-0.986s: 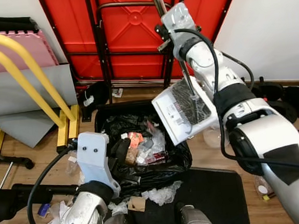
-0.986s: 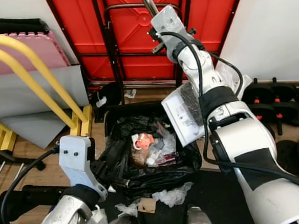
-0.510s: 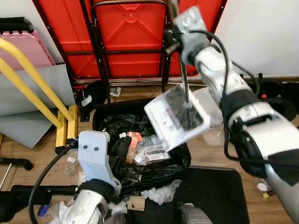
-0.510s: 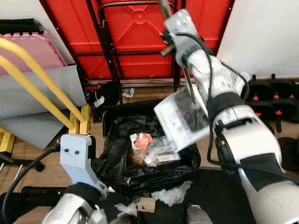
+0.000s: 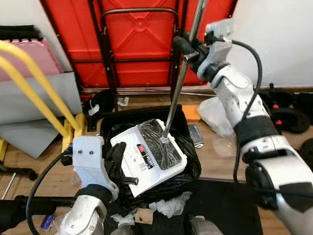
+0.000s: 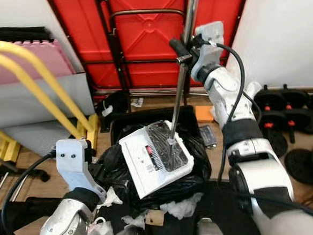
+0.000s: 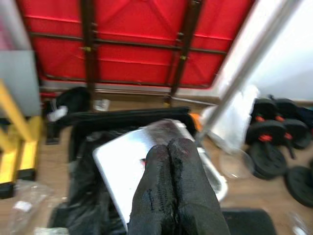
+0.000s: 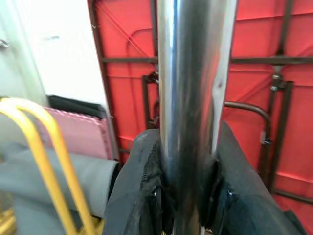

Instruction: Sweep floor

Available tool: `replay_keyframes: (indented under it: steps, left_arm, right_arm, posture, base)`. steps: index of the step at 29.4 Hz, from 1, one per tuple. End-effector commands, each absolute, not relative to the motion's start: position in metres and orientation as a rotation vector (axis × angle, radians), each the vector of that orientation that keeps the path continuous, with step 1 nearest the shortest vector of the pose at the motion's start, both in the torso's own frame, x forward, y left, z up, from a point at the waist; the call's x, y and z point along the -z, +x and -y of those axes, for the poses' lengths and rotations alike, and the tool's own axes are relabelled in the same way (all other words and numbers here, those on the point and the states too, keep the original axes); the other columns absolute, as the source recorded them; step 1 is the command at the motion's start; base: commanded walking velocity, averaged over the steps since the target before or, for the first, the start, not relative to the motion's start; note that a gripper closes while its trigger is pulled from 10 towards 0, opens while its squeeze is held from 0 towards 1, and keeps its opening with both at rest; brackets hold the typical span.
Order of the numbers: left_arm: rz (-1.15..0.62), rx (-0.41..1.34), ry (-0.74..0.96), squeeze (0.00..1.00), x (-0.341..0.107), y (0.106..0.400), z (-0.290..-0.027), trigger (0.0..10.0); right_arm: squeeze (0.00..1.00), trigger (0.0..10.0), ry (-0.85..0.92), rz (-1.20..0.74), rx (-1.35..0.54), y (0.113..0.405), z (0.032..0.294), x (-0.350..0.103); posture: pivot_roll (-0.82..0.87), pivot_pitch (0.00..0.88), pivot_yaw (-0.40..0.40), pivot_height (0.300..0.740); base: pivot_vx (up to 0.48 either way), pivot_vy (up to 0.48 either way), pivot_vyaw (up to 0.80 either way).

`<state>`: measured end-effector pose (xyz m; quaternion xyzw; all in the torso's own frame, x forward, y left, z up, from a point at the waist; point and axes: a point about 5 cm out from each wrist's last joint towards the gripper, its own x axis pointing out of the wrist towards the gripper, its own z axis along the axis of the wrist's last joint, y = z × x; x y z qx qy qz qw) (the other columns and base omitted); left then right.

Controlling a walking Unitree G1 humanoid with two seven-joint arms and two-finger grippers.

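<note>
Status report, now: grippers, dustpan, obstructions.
Right gripper clamped on dustpan pole. Left gripper shut, empty, beside bin. Dustpan resting on bin, over bag. Paper scraps on floor at bin's front.

One white plastic dustpan [image 5: 149, 160] on one metal pole [image 5: 183, 72]; one black bag-lined bin [image 6: 198, 158]; one red folded table [image 5: 134, 33]; two yellow curved rails [image 5: 31, 86].
</note>
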<state>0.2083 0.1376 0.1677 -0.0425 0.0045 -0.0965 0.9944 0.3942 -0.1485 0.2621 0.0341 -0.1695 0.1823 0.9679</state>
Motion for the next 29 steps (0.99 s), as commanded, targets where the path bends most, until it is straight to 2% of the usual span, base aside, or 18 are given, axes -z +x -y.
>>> replay_keyframes:
  steps: [1,11,15,29]
  left_arm:
    - [-0.023,0.176,-0.084,0.00,-0.164,0.209,-0.139,10.0]
    - [-0.025,0.164,-0.079,0.00,-0.161,0.212,-0.145,10.0]
    - [-0.026,0.124,-0.106,0.00,-0.156,0.213,-0.153,10.0]
    - [-0.089,0.042,-0.091,0.00,-0.143,0.216,-0.162,10.0]
  right_arm:
    - [0.00,10.0,0.063,0.434,-0.340,0.390,0.155,-0.282]
    - [0.00,10.0,0.127,0.387,-0.426,0.372,0.143,-0.264]
    - [0.00,10.0,0.143,0.296,-0.467,0.355,0.134,-0.243]
    - [0.00,10.0,0.128,0.207,-0.490,0.335,0.129,-0.213]
  posture:
    - [-0.07,0.132,-0.047,0.740]
    - [-0.07,0.108,-0.048,0.740]
    - [-0.07,0.094,-0.042,0.740]
    - [-0.08,0.046,-0.035,0.740]
  base:
    - [0.000,0.000,0.00]
    - [0.000,0.000,0.00]
    - [0.167,0.000,0.00]
    - [0.000,0.000,-0.07]
